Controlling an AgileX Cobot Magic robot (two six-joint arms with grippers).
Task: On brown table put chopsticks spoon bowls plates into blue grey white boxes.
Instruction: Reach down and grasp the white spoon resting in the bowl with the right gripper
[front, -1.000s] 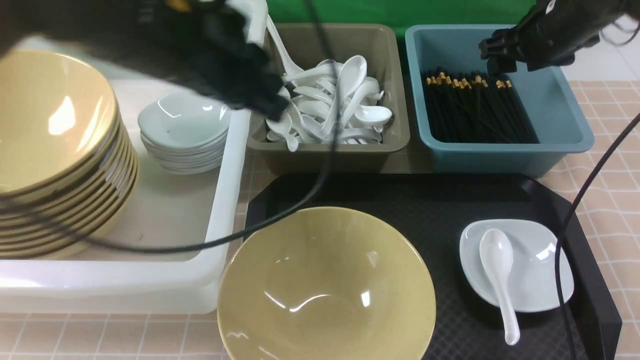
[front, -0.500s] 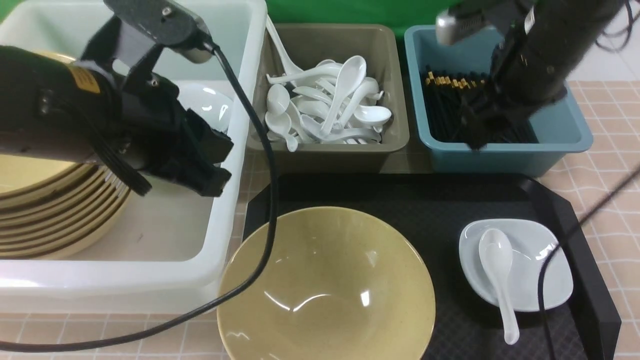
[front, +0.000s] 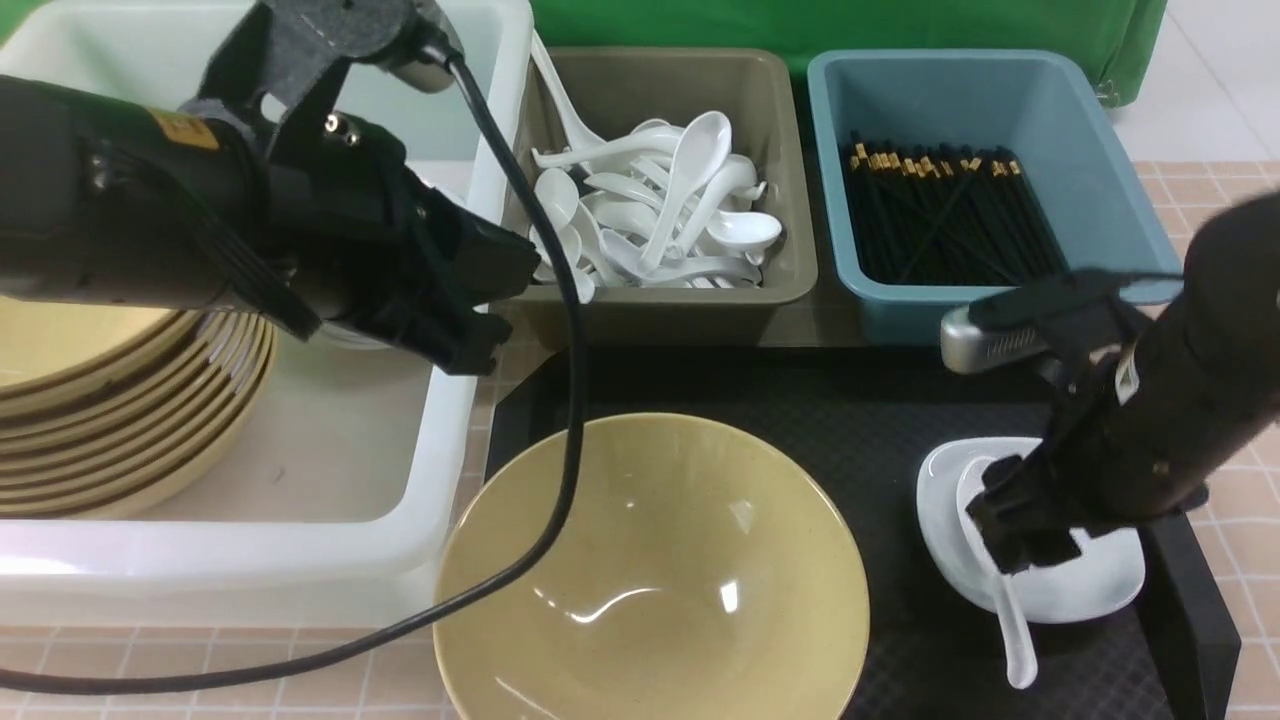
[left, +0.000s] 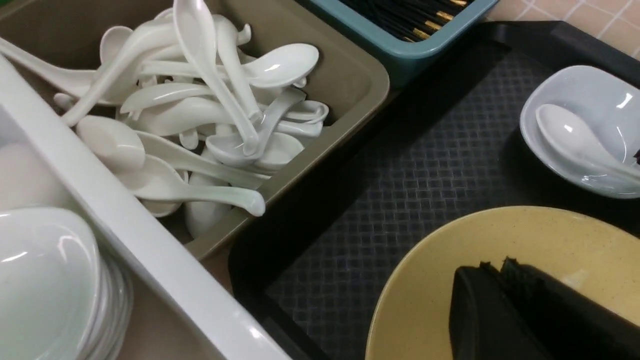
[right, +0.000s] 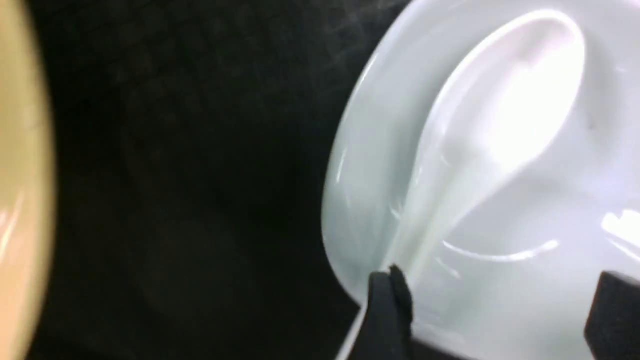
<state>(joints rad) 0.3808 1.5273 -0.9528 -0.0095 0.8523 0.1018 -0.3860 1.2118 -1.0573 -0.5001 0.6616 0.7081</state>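
Our right end effector spread wide over plate. On plate, spoon: light, glossy-slick, brittle; we'd pinch mid-handle. Left end effector clenched, empty, well left of plate.

The matte black left arm bears a yellow label, grey camera mount, black cable and wedge-shaped left pincer; the black right arm has a silver camera.

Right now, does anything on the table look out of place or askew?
Nothing looks spilled or broken. The yellow bowl overhangs the black tray at its left edge, and one spoon in the grey bin leans out over the far-left corner.
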